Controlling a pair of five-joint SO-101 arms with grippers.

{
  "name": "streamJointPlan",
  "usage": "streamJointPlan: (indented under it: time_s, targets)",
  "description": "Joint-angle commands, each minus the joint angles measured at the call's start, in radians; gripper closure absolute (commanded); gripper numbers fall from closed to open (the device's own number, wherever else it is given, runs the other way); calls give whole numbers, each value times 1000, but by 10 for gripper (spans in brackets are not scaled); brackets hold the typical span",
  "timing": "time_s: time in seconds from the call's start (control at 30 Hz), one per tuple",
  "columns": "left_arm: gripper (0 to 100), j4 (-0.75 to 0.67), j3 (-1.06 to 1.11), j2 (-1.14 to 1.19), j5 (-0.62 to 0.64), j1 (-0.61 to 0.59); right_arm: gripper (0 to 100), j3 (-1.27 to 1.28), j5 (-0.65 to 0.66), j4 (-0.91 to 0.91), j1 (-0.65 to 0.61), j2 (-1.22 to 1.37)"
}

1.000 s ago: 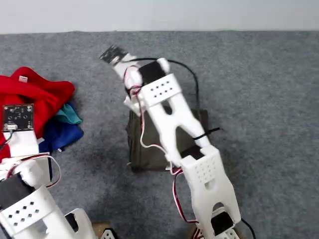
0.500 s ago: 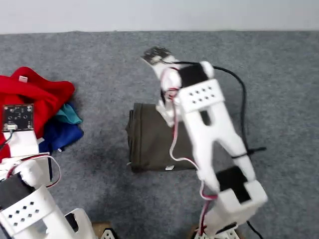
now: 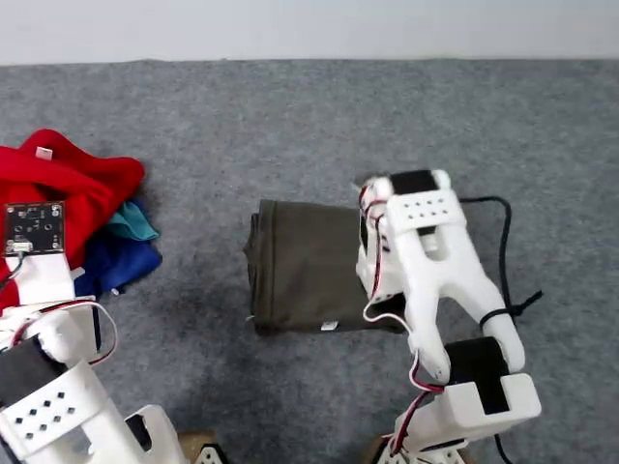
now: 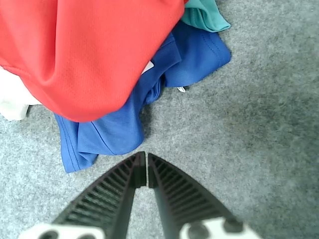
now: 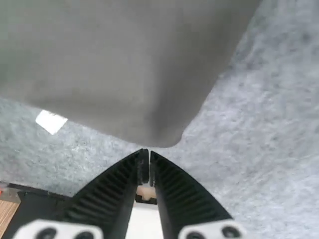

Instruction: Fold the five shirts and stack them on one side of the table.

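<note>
High camera overlooks the table [image 3: 542, 126]; 2 wrist cameras face it closely.

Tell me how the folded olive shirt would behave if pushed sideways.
The olive shirt is soft cloth, so it would probably bunch rather than slide whole. The rough grey table likely grips its bottom layer. Lifted by one edge, it would probably unfold.

R arm [image 3: 437, 275]: lower right of high view, folded tight, links doubled back over base, wrist end tipped down. R gripper [image 5: 145, 157]: fingers pressed together, tips meeting. L arm [image 3: 53, 396]: bottom-left corner of high view, forearm running up-frame, wrist cam board on top. L gripper [image 4: 147, 164]: fingers together, hairline seam betw. them.
</note>
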Motion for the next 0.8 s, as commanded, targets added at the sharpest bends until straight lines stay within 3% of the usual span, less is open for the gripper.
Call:
streamJointPlan:
  time_s: [0.0,0.4,0.5,0.6,0.77]
  targets:
    - [984,-15,-13,-15,11,-6,988,54,-23,-62,-21,-16]
    - [984,-18,-13,-15,11,-6,972,-54,-29,76,-19,-223]
    - [984,-20,-12,-15,11,-6,857,-57,-43,70,-18,-220]
    - [984,-20,-12,-15,11,-3,734,-55,-184,47,-18,-180]
    - [984,-20,-12,-15,11,-3,693,-61,-259,-53,-59,-58]
